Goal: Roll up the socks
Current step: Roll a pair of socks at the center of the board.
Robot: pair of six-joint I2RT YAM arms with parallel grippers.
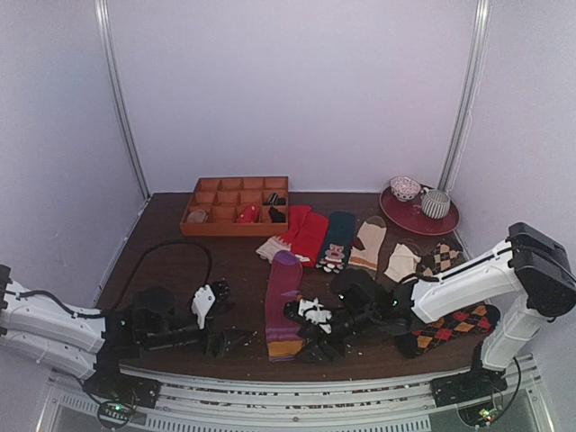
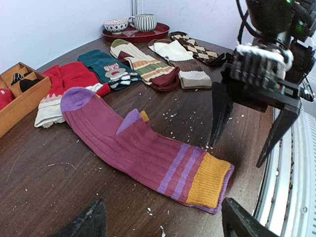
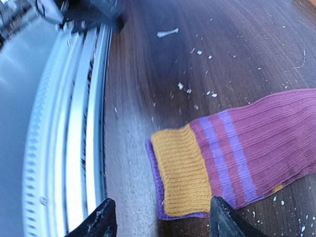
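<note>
Long sock: magenta, violet stripes, violet toe, ochre cuff; neighbouring sock: teal. Far sock: seemingly brown-cream argyle.

text: none readable | labels, numbers: none (right wrist view blurred)

The top view looks down from behind the near tabletop edge; both wrist views sit low and close, sharing the long purple-magenta ribbed sock.

White arm links, black joints.
</note>
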